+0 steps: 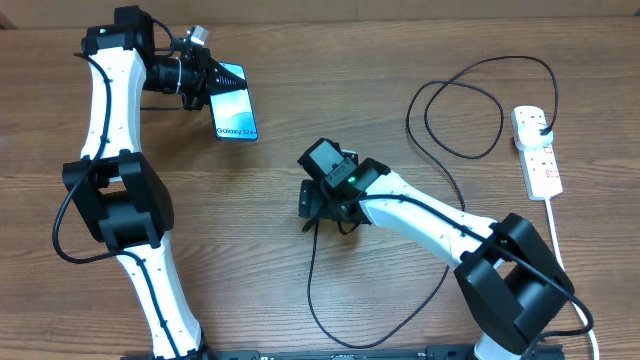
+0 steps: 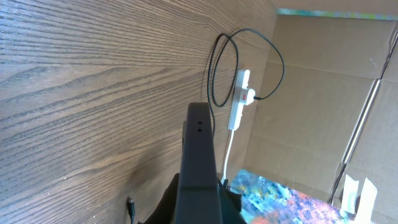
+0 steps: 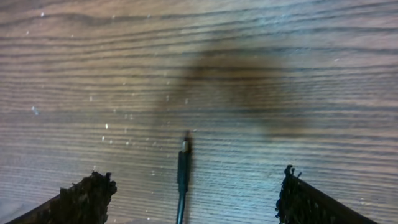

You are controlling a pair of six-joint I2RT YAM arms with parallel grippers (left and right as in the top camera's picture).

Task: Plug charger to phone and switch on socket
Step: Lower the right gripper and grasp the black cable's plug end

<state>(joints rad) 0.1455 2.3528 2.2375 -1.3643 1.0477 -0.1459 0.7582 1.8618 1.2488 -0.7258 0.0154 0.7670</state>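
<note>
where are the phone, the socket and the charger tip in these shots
phone (image 1: 234,105): overhead view, on its cyan screen
socket (image 1: 540,160): overhead view, middle of the white strip
charger (image 3: 182,174): right wrist view, on its connector end

The overhead camera looks straight down on the whole worktop (image 1: 250,215), socket (image 1: 537,152) included. The left wrist camera sights along the phone (image 2: 199,168), well above the wood, toward that same socket, far off. The right wrist camera faces the wood closely, well away from the socket.
</note>
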